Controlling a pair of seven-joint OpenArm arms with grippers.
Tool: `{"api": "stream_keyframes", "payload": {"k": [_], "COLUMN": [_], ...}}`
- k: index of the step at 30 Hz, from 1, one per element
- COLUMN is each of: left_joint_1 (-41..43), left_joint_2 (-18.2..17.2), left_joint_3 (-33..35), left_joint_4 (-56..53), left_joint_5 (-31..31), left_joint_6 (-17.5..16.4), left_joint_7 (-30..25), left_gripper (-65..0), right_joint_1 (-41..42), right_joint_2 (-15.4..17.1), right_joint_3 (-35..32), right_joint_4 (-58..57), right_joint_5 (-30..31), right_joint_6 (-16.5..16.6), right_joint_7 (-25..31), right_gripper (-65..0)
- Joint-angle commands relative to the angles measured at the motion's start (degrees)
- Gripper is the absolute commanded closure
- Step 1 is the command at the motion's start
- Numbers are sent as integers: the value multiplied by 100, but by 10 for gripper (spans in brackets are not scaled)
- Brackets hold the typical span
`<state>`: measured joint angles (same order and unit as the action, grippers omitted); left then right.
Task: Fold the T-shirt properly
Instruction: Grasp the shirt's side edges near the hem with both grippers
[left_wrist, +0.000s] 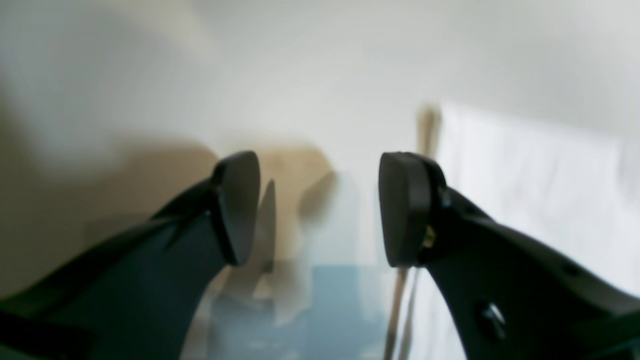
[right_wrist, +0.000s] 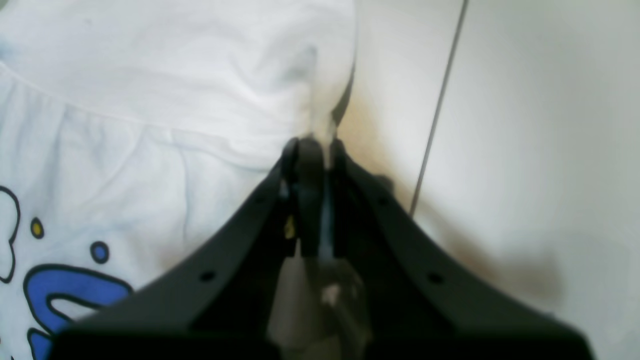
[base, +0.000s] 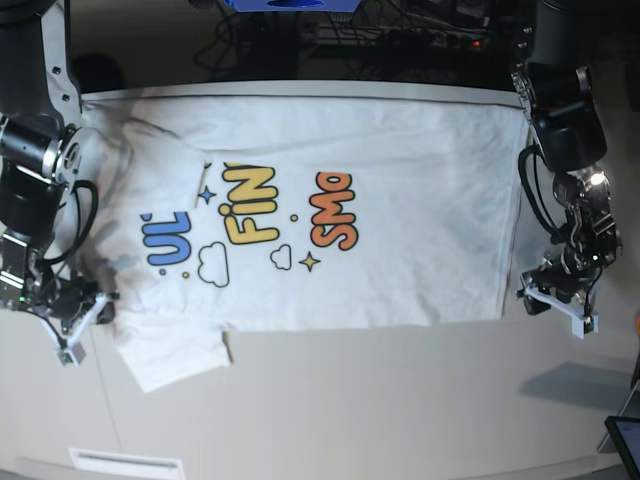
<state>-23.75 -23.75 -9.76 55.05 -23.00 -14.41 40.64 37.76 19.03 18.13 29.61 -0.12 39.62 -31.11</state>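
The white T-shirt (base: 400, 230) lies on the table with its far side folded over part of the print; "FIN" in yellow and "SMO" in orange can be read. My right gripper (right_wrist: 317, 150) is shut on a thin fold of the T-shirt (right_wrist: 150, 100) at its sleeve edge. In the base view this right gripper (base: 88, 308) is at the shirt's left side, beside the near sleeve (base: 170, 350). My left gripper (left_wrist: 320, 210) stands open with nothing between its pads, and white cloth (left_wrist: 525, 200) lies just to its right. In the base view the left gripper (base: 545, 295) is just off the hem's near corner.
The pale table (base: 350, 400) has a seam line (right_wrist: 440, 110) running beside the right gripper. A dark tablet corner (base: 625, 440) shows at the lower right, a white strip (base: 125, 463) at the front edge. Cables and equipment (base: 400, 30) lie behind the table.
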Motion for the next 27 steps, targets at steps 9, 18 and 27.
{"api": "stream_keyframes", "payload": {"k": [9, 18, 27], "left_joint_1": [-1216, -1726, -1656], "left_joint_2": [6, 225, 507], "left_joint_3": [22, 172, 840], "left_joint_4": [-1500, -2379, -2423], "left_joint_5": [-148, -113, -157], "left_joint_6": [-40, -49, -49], "left_joint_7": [-165, -130, -130], "left_gripper": [-380, -380, -375], "right_joint_1": [185, 167, 167], "right_joint_2": [97, 115, 133], "right_joint_3": [-6, -6, -15], "right_joint_4": [112, 112, 121], "right_joint_5": [60, 60, 52], "right_joint_6": [38, 38, 38], "right_joint_7": [83, 83, 83], "right_gripper": [-3, -3, -3]}}
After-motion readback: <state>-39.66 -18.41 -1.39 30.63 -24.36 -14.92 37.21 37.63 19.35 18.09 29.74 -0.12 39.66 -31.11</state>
